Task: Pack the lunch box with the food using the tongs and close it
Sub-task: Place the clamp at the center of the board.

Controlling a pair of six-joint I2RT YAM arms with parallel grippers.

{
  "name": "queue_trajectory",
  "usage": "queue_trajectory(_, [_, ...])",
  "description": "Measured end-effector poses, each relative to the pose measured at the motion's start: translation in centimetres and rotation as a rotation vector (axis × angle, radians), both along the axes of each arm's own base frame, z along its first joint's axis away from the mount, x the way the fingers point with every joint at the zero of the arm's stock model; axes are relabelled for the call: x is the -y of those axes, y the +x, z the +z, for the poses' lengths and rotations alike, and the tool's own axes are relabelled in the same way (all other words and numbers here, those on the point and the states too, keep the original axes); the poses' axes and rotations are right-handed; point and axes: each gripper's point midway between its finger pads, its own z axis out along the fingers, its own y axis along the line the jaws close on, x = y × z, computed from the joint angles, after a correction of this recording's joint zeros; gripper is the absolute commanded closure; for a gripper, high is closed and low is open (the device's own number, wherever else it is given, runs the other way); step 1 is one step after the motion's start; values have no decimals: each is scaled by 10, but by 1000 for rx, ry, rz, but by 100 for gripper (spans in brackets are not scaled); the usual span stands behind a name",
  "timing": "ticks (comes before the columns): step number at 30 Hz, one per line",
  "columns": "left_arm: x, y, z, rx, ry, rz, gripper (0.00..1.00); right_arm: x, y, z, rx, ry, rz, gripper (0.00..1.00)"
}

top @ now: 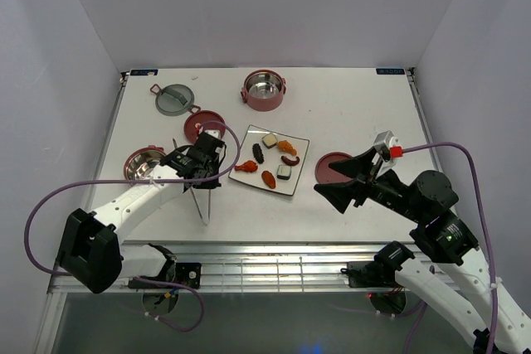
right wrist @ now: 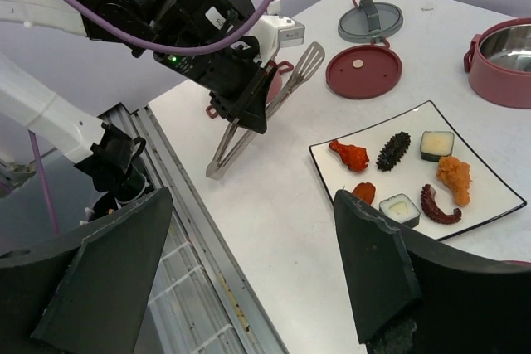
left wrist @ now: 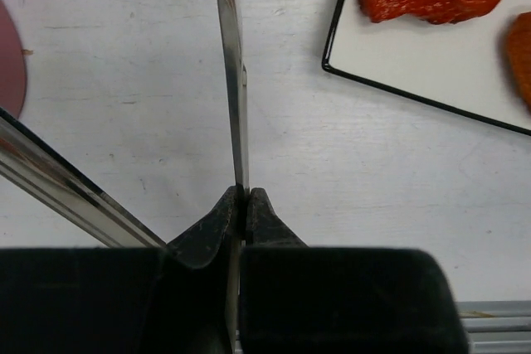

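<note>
**Clerk:** Where do the tongs stand?

**Inspector:** The tongs [right wrist: 307, 64] hang tilted in the left gripper [left wrist: 244, 205], between the near-left bowl and the square plate. The hinge end points down toward the near edge of the bench [top: 348, 105]. The flat tips point up and away. Whether the hinge end touches the bench cannot be told.

**Clerk:** And the jaws of that gripper?

**Inspector:** They are pressed together on one arm of the tongs, which the left wrist view shows edge-on. The other arm runs out past the fingers to the left, outside the grip.

**Clerk:** And the lunch box?

**Inspector:** It lies in separate parts, uncovered.
- One bowl [top: 143, 163] sits at the near left, partly hidden behind the left arm.
- The second bowl [top: 264, 89] sits at the far centre, well apart from the first.
- One red disc lid [top: 204, 124] lies flat just beyond the left gripper.
- The grey-green lid [top: 175, 98] lies beside that disc, farther back and to the left.
- A second red disc lid [top: 334, 161] lies right of the plate.

**Clerk:** The food?

**Inspector:** The food [top: 269, 178] is on the square plate [top: 257, 134] at the centre of the bench, seven pieces in all. An orange drumstick [top: 246, 167] lies at the plate's left edge, the piece nearest the tongs.

**Clerk:** The right gripper?

**Inspector:** The right gripper [right wrist: 250, 196] is above the bench to the right of the plate. It partly covers the second disc lid in the top view. Its jaws are spread wide, with nothing between them.
</note>
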Motion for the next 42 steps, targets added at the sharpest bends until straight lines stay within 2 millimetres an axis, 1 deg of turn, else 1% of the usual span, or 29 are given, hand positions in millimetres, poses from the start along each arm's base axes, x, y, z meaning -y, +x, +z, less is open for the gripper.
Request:
queue_trajectory(3, [-8,-3,-11,-35,24,16,99,3,-3,-1,11,-10,-1,16])
queue_trajectory(4, [-9,-4,-14,-45,30,16,98,3,-3,-2,12,-13,-1,16])
queue_trajectory(10, [-6,-5,-30,-103,43,-7,84,7,-5,-4,22,-27,-5,15])
queue_trajectory(13, [-6,-6,-37,-129,54,-15,81,9,-7,-2,34,-23,-9,15])
queue_trajectory(17, [-6,-8,-46,-163,62,-22,74,12,-7,-3,39,-26,-23,15])
queue_trajectory(20, [-4,-9,-49,-175,60,-33,69,13,-7,-4,40,-29,-31,15])
queue_trajectory(21, [-4,-9,-49,-174,58,-34,66,14,-7,-4,42,-31,-32,15])
queue_trajectory(23, [-3,-7,-49,-169,55,-39,63,14,-7,-5,43,-35,-35,15])
queue_trajectory(24, [-3,-7,-48,-167,54,-40,60,14,-6,-5,42,-36,-36,15])
queue_trajectory(25, [-3,-7,-48,-164,55,-41,50,15,-6,-6,41,-39,-36,15])
queue_trajectory(27, [-4,-6,-46,-156,58,-32,44,15,-7,-7,38,-44,-36,14])
queue_trajectory(28, [-5,-5,-44,-149,60,-23,35,15,-7,-7,39,-45,-38,14])
queue_trajectory(31, [-10,-2,-35,-118,68,13,26,16,-7,-6,44,-43,-43,14])
queue_trajectory(32, [-11,-1,-31,-102,65,24,9,17,-7,-5,47,-42,-45,14])
queue_trajectory(33, [-12,1,-26,-85,61,33,2,17,-7,-4,48,-42,-47,14])
queue_trajectory(37, [-14,6,-9,-24,23,108,2,17,-6,-3,49,-42,-48,14])
queue_trajectory(40, [-16,6,-6,-13,4,151,2,17,-5,-4,45,-45,-48,14])
queue_trajectory(42, [-15,5,-8,-8,-13,168,2,16,-5,-5,44,-46,-48,14])
